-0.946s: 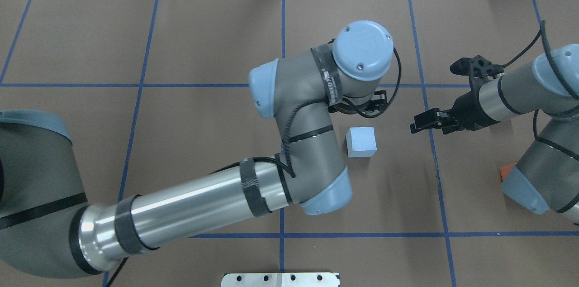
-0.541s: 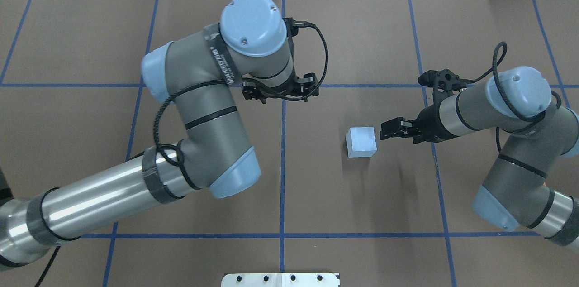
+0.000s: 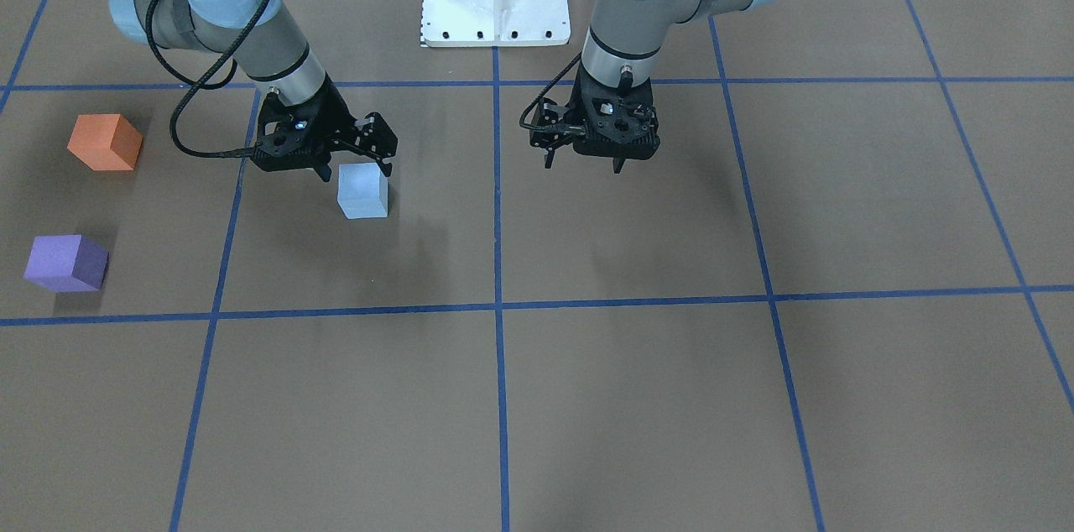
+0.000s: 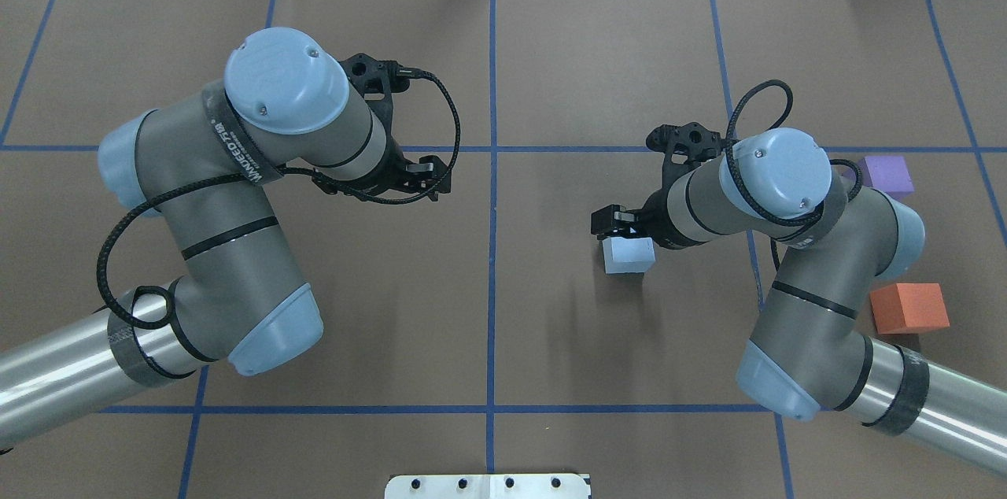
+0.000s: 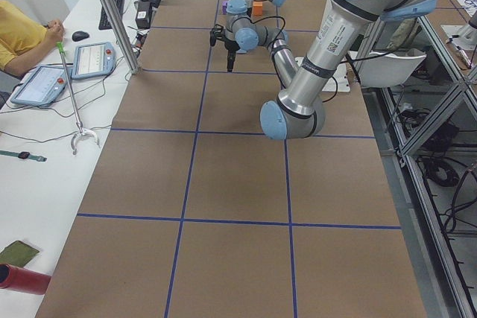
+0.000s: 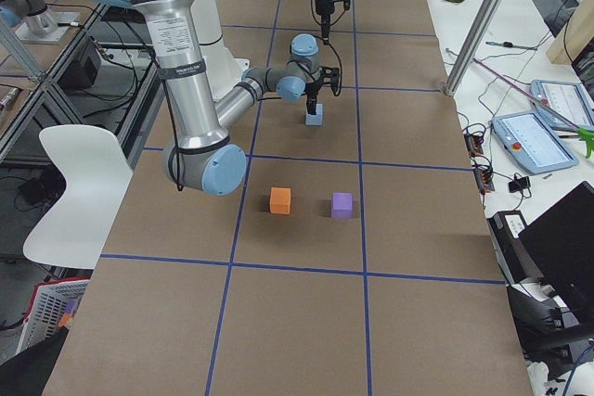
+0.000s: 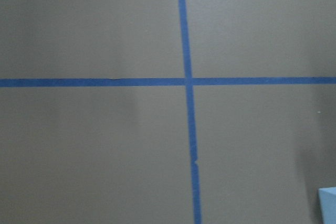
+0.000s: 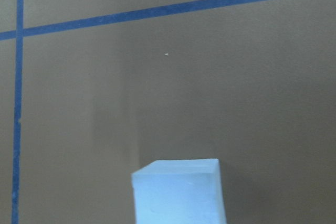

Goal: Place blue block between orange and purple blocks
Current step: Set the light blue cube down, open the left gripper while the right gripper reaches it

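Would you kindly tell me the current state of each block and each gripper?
blue block, on the table, not gripped.
orange block, on the table, untouched.
purple block, on the table, apart from the orange block.
right gripper, open, poised at the blue block's top.
left gripper, open, empty, over bare table.

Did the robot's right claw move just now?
Yes. In the overhead view the right gripper slid toward the view's left, from the blue tape line across to the blue block.
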`<state>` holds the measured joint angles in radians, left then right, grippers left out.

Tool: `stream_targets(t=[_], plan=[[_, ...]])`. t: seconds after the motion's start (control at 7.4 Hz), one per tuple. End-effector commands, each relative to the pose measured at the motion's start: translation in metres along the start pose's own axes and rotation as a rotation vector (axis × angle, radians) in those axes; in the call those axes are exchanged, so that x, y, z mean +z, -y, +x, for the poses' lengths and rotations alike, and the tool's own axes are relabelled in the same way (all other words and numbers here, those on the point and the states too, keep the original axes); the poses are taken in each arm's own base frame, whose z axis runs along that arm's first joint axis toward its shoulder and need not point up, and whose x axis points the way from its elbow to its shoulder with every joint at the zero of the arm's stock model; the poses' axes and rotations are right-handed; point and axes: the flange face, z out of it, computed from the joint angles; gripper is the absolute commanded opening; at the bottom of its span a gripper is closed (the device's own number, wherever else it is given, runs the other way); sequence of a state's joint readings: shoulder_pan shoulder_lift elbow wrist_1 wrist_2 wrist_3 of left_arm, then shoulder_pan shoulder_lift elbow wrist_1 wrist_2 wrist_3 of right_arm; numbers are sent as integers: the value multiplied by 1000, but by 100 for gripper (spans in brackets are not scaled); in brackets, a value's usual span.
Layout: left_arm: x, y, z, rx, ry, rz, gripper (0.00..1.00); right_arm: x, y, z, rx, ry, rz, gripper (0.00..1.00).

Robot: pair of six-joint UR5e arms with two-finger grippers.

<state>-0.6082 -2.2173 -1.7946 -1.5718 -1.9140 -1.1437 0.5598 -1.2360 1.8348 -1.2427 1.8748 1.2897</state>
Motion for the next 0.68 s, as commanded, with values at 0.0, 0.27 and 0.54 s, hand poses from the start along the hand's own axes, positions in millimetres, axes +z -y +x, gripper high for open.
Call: stream_targets(t=[0.0, 0.27, 0.54], plan=[[1, -1, -4, -1, 3, -1, 100, 18, -4, 2, -17, -43, 14, 92], [1, -1, -4, -2, 3, 0, 100, 26, -3, 6, -74, -63, 14, 92], [1, -1, -4, -2, 3, 0, 100, 32, -5, 6, -86, -71, 6, 92]])
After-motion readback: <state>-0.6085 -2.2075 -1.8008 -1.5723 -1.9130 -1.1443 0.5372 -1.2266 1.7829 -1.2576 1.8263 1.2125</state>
